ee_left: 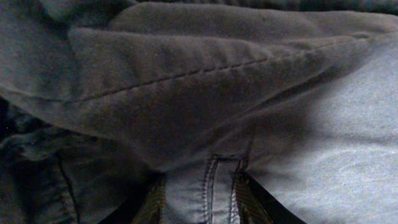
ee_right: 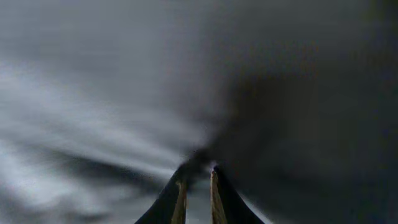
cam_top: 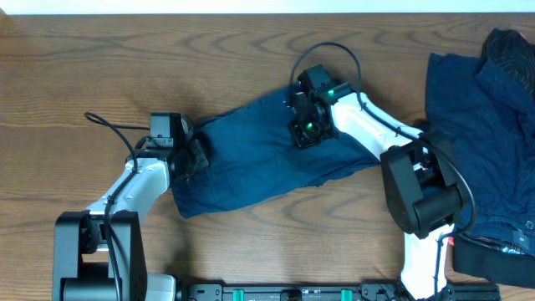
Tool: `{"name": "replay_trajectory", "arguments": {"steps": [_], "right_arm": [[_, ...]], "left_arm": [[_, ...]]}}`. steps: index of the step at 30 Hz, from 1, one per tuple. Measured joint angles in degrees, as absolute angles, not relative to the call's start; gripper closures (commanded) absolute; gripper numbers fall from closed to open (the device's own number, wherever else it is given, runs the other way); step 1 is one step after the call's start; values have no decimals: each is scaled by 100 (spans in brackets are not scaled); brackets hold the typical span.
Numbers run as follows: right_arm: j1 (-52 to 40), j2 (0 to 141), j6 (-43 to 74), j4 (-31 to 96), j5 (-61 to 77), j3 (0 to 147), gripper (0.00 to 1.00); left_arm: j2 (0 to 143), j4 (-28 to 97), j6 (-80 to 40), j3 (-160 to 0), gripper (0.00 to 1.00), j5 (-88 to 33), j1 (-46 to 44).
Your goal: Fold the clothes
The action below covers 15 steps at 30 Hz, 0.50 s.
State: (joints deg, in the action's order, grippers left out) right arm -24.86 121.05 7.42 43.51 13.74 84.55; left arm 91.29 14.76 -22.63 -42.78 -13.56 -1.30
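Left gripper (ee_left: 198, 200) is part open over a stitched edge at the left end of the shorts (cam_top: 251, 163), which lie spread on the table (cam_top: 84, 67). On their upper right part the right gripper (ee_right: 198, 177) presses down, jaws nearly together; whether it grips cloth I cannot tell

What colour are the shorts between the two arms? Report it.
Plain dark navy shorts, clearest overhead.

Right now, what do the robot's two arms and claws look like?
The left arm and right arm each have white links between chunky black joint housings, with thin black cables looping off them. The left claw and right claw are black; a green light glows by the right one. Up close, the fingers show tan inner faces.
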Motion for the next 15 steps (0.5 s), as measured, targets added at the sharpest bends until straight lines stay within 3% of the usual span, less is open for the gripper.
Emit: {"name": "replay_trajectory", "arguments": {"steps": [12, 15], "right_arm": [[-1492, 12108, 1474, 5070, -89, 8464, 82], [-1317, 12097, 1553, 5245, -242, 8471, 82]], "left_arm": [[9118, 1503, -2259, -4283, 60, -1361, -130], [8973, 1745, -2171, -4287, 57, -1441, -130]]}}
